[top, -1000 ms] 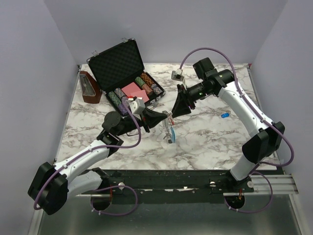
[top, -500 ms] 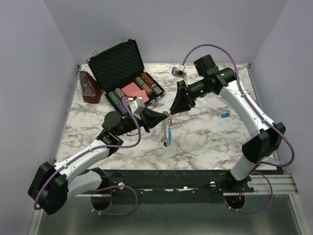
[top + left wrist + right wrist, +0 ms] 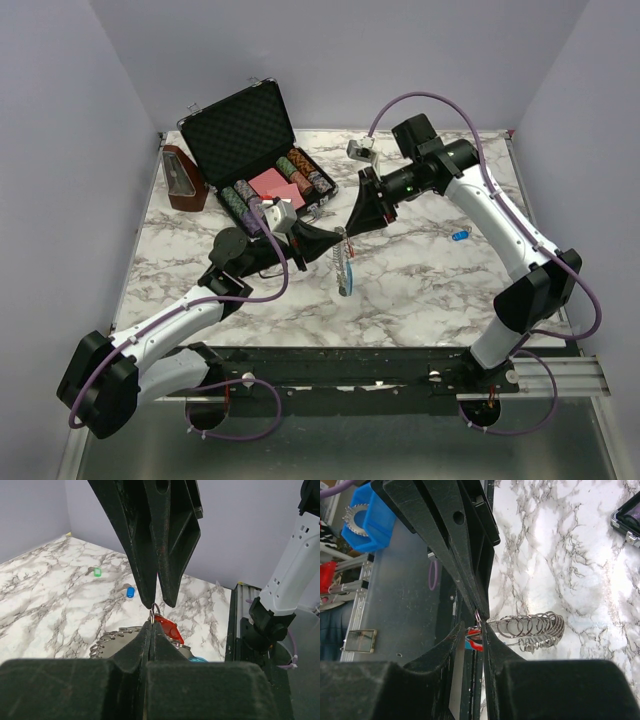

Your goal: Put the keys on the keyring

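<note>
- Stretched out in front of the case [image 3: 238, 128], the left gripper [image 3: 334, 243] pinches the hanging keyring [image 3: 346, 268].
- Slanting down to meet it, the right gripper [image 3: 348, 231] has narrow jaws; grip unclear.
- Well right of the case: blue key [image 3: 459, 236].

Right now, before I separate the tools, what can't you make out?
Left wrist view: whether the red key is threaded on the keyring; the left tool covers the joint.
Right wrist view: what the right tool pinches; its fingers hide most of the key.
Top view: the meeting point is too small.
</note>
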Controlling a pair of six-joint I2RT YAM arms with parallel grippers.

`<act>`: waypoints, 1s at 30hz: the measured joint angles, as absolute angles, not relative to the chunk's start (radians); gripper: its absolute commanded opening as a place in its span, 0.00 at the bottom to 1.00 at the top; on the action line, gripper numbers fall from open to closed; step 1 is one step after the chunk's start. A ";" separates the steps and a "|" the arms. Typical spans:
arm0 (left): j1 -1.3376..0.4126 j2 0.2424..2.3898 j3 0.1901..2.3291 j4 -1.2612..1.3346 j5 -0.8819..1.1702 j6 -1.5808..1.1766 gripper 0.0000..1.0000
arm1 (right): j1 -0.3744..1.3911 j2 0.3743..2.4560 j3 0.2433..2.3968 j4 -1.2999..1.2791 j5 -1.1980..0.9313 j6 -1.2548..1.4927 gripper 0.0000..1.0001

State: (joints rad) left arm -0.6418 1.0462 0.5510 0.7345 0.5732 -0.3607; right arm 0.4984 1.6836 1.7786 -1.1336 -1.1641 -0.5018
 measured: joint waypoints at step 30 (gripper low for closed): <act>-0.645 0.998 0.498 0.769 0.487 -0.416 0.00 | 0.499 1.679 1.691 -1.107 -1.131 -0.522 0.01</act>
State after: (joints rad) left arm -0.6445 0.9977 0.4976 0.7692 0.4873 -0.4156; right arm 0.4988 1.6791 1.6905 -1.1072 -1.1313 -0.5224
